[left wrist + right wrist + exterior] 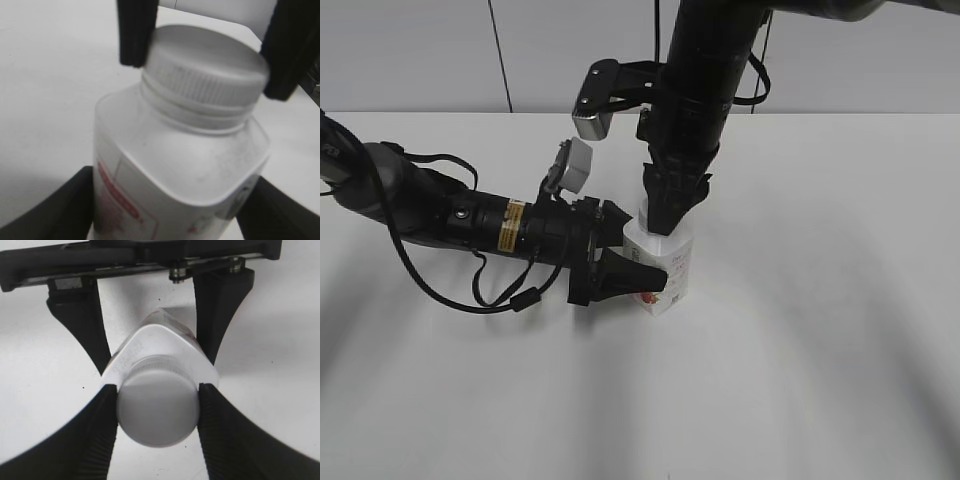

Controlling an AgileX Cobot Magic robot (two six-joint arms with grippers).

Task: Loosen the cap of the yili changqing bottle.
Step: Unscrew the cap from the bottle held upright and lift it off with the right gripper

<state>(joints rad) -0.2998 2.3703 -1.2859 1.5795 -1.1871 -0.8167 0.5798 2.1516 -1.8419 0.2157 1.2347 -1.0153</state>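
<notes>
The yili changqing bottle [665, 272] is small, white and squarish with a pink-red label and stands upright mid-table. My left gripper [645, 265] comes in from the left and is shut on the bottle's body [170, 175], one jaw on each side. My right gripper [668, 215] comes straight down from above and is shut on the white ribbed cap [156, 400], with its two black fingers pressed against the cap's sides. The cap [205, 70] sits on the neck. In the exterior view the cap is hidden by the right fingers.
The white table [820, 350] stretches all around the bottle. A grey wall [420, 55] runs behind the table's far edge. The left arm's cables [470, 290] trail over the table at the left.
</notes>
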